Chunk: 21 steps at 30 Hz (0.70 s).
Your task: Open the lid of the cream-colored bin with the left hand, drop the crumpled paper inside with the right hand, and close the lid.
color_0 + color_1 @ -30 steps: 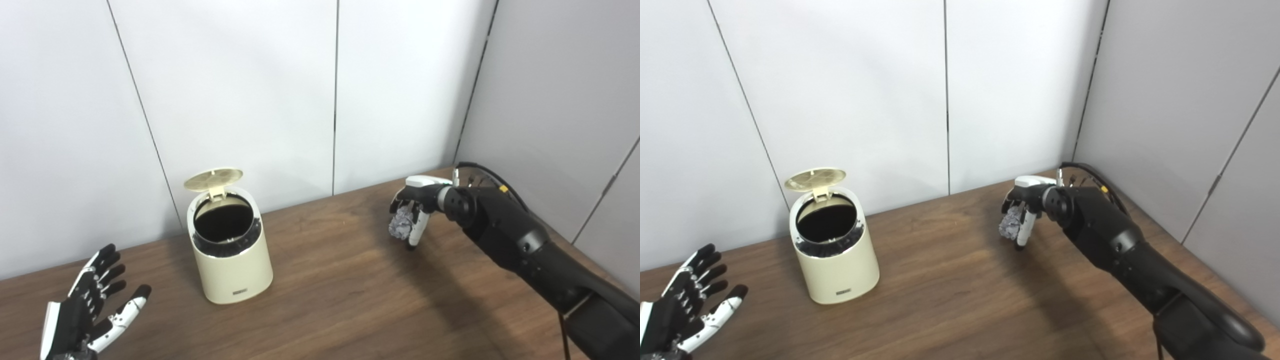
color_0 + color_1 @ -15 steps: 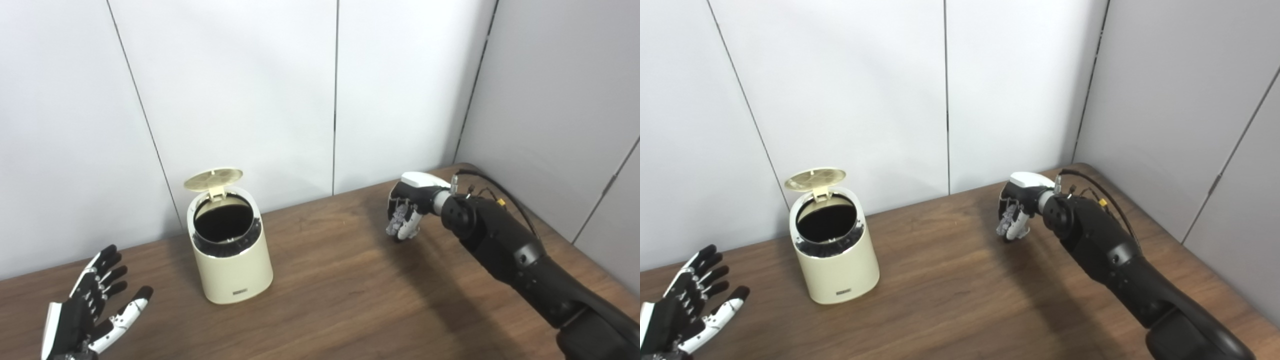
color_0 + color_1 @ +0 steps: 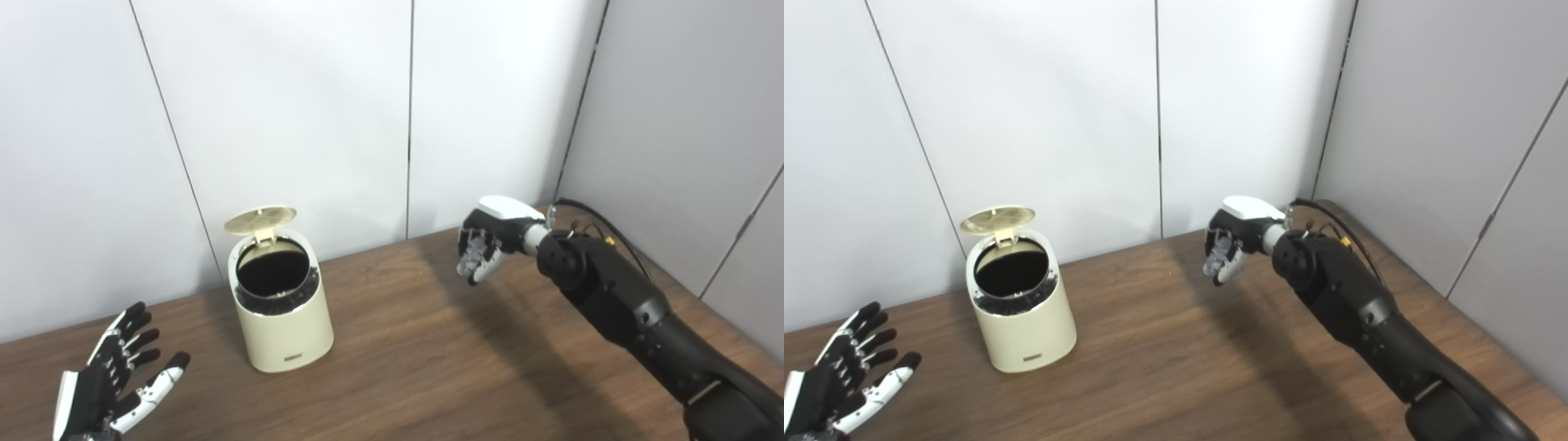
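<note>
Right robot hand point(image 3: 484, 248) has lifted off the counter point(image 3: 429, 367), closed on the crumpled paper point(image 3: 470, 262), well right of the cream bin point(image 3: 282, 306). Lid point(image 3: 260, 219) up. Left robot hand point(image 3: 113, 383) open, idle. Carry-over comes next.

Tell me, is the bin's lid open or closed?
Open. The lid stands tipped up behind the cream-colored bin, and you can see its dark inside.
</note>
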Tool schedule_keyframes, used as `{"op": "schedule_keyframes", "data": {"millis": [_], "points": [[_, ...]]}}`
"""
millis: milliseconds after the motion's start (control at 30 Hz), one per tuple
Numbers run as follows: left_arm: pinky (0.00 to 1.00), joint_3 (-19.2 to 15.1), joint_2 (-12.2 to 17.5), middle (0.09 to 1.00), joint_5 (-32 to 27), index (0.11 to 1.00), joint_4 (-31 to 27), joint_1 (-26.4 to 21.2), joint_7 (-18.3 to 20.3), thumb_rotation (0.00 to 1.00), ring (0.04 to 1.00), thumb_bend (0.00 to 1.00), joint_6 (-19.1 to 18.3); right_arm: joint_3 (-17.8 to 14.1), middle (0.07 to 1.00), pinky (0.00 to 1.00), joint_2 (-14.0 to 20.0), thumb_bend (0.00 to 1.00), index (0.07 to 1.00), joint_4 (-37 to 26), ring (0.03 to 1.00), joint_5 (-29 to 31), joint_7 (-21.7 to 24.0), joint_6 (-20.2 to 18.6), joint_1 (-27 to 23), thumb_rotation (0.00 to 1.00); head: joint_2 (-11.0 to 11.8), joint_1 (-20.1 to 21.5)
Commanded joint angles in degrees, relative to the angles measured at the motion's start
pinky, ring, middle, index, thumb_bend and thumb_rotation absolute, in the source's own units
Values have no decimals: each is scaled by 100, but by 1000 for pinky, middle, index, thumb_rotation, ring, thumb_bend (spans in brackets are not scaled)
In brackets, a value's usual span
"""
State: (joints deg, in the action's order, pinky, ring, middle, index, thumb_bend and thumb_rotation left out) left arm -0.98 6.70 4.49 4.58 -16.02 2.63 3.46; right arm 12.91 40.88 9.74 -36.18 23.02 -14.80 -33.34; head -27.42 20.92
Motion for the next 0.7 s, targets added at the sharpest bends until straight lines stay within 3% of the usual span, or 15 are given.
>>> {"op": "schedule_keyframes", "data": {"millis": [0, 300, 400, 533, 600, 667], "points": [[753, 5, 3, 886, 19, 927, -66, -154, -65, 139, 834, 633, 203, -152, 504, 407, 153, 518, 500, -295, 407, 66, 6, 61, -314, 0, -7, -16], [690, 35, -86, 877, 71, 924, 56, -166, -131, 138, 819, 656, 222, -162, 508, 399, -126, 519, 489, -767, 418, 56, 257, -351, -575, 0, 42, -276], [695, 47, -136, 880, 52, 925, 37, -154, -131, 157, 822, 673, 172, -109, 503, 399, -226, 520, 483, -886, 428, -7, 340, -428, -705, 0, 37, -375], [714, 63, -172, 884, 16, 926, 47, -154, -100, 153, 826, 670, 208, -42, 505, 472, -352, 520, 453, -1061, 472, -42, 448, -448, -877, 0, 33, -495], [718, 74, -180, 885, 38, 925, 52, -157, -108, 158, 829, 674, 195, -29, 502, 467, -389, 520, 457, -1095, 467, 9, 484, -359, -950, 0, 37, -536], [725, 85, -192, 883, 68, 920, 54, -158, -121, 179, 825, 686, 187, 58, 500, 454, -460, 521, 466, -1246, 461, -124, 607, -532, -1073, 0, 42, -580]]}}
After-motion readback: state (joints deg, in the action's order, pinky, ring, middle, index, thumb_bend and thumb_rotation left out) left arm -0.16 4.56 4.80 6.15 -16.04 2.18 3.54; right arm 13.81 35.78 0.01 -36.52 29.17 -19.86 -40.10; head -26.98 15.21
